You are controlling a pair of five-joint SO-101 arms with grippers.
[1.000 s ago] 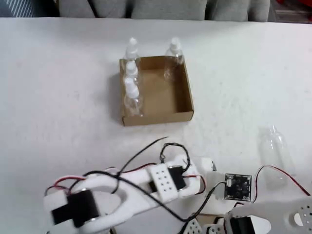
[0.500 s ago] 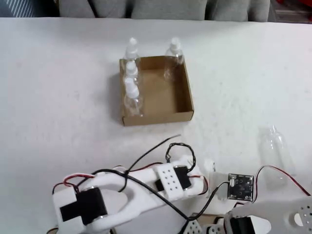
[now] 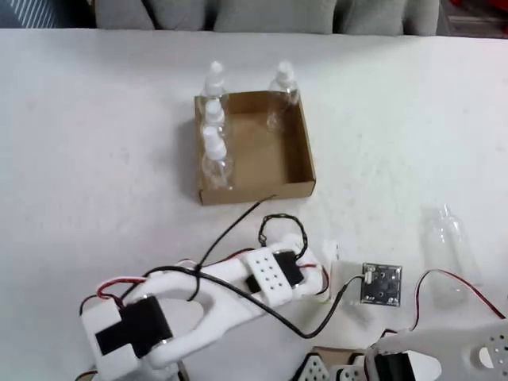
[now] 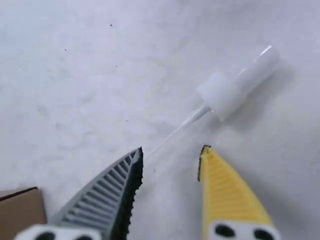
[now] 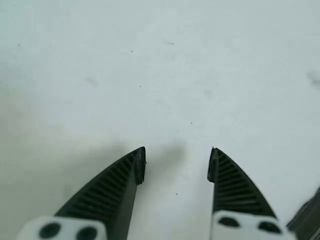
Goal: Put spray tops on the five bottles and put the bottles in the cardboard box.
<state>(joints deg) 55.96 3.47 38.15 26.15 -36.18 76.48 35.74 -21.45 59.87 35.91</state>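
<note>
The cardboard box (image 3: 278, 171) sits on the white counter (image 3: 95, 143), toward 12 o'clock from the middle of the high view. Four capped bottles (image 3: 216, 155) stand upright at it: three in a row along its 9 o'clock wall and one at its 1 o'clock corner. Whether the farthest of the row stands inside the box or just behind its far wall cannot be told. A fifth bottle (image 3: 448, 242), clear, lies on its side on the counter at 4 o'clock from the box and well apart from it, with its neck toward 12 o'clock.

A loose spray top (image 3: 329, 254) lies on the counter at 5 o'clock from the box, between the box and the lying bottle. The left arm (image 3: 206, 305) stretches from 7 o'clock toward it. The left pincer (image 4: 170, 152) is spread, one tip grey and one yellow, low over the counter. The spray top lies just beyond the tips and untouched, its thin dip tube (image 4: 175, 132) running back toward the gap between them.

The right pincer (image 5: 175, 150) is spread too, its dark tips over bare counter and pinching nothing
</note>
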